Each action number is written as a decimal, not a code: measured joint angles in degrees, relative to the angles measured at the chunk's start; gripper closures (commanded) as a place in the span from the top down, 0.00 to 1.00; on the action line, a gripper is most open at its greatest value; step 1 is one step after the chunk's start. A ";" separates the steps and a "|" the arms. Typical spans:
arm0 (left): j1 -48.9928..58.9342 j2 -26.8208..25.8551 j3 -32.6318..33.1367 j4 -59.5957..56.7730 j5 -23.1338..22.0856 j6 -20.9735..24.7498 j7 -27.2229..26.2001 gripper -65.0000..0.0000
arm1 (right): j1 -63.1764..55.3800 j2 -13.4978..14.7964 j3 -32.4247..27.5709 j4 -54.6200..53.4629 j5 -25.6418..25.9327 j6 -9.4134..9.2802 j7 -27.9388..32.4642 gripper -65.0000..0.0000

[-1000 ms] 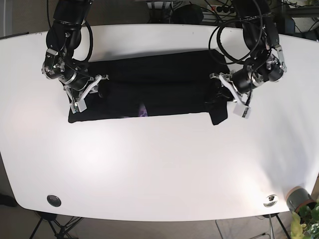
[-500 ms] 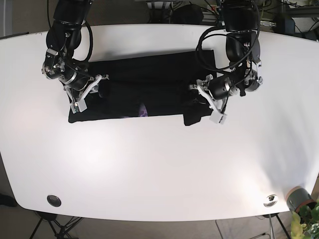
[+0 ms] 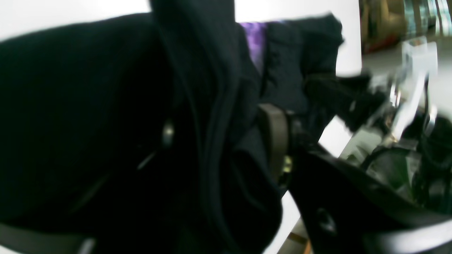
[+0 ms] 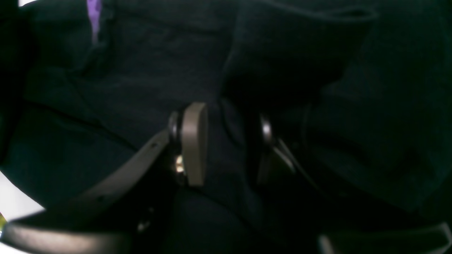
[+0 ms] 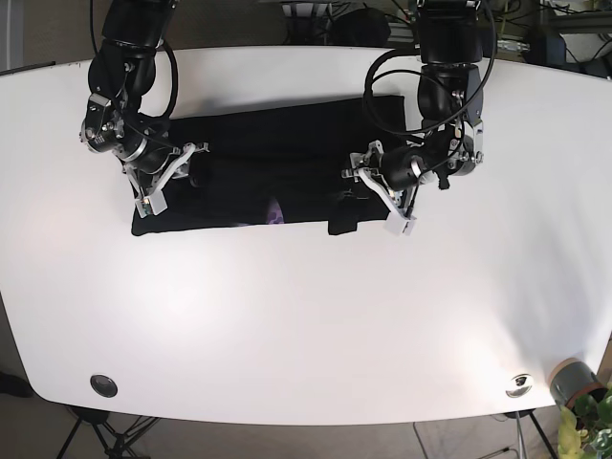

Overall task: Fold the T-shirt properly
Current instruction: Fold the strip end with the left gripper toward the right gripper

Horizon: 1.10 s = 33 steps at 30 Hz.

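Observation:
A black T-shirt [image 5: 258, 172] with a purple print [image 5: 273, 209] lies as a long band across the back of the white table [image 5: 306, 316]. My left gripper [image 5: 368, 196] is opening to let go of the shirt's right end, doubled over the band, near the middle. In the left wrist view the cloth [image 3: 88, 106] runs between the left gripper's [image 3: 219, 137] fingers. My right gripper [image 5: 177, 177] is shut on the shirt's left end. In the right wrist view a fold of cloth [image 4: 141, 70] sits between the right gripper's [image 4: 229, 141] fingers.
A grey pot with a plant [image 5: 572, 381] stands at the front right corner. Two round fittings [image 5: 103, 385] [image 5: 519, 384] sit near the table's front edge. Cables and equipment lie behind the table's back edge.
My left gripper has moved leftward across the table with the shirt's right end, folding it over the band. The right gripper has not moved.

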State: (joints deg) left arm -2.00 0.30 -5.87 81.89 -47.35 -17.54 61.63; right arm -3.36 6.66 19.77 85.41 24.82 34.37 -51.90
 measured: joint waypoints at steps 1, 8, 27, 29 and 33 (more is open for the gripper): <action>-0.22 0.13 0.44 0.00 -0.04 1.25 0.00 0.49 | 0.00 0.00 0.00 0.00 0.00 0.00 0.00 0.29; -1.36 0.17 7.65 5.40 0.17 2.56 -0.07 0.50 | 0.02 -0.02 0.00 0.00 0.00 0.00 -0.22 0.29; -1.18 -6.93 14.93 23.41 14.78 2.12 0.44 0.49 | 0.04 -0.11 0.00 0.00 0.00 0.00 -0.37 0.29; -0.85 -8.11 13.35 23.74 14.78 2.14 0.44 0.49 | 0.07 -0.17 0.00 0.00 0.00 0.02 -0.39 0.29; 1.31 -9.44 9.22 25.55 14.43 1.62 0.07 0.47 | 0.15 -0.87 0.07 0.00 -0.04 0.00 -0.35 0.29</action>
State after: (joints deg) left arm -0.69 -9.15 3.36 107.44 -32.93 -15.92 61.69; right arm -3.20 5.78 19.84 85.41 24.77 34.37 -52.25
